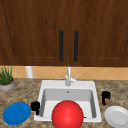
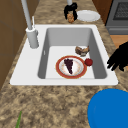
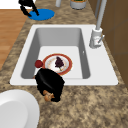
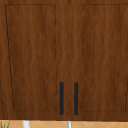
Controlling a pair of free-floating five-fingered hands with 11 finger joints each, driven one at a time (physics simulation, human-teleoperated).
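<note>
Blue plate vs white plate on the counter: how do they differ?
The blue plate lies left of the sink, the white plate right of it. The blue plate sits by the left hand; the white plate sits by the right hand, which holds a small brown thing. Both lie flat on the counter.
</note>
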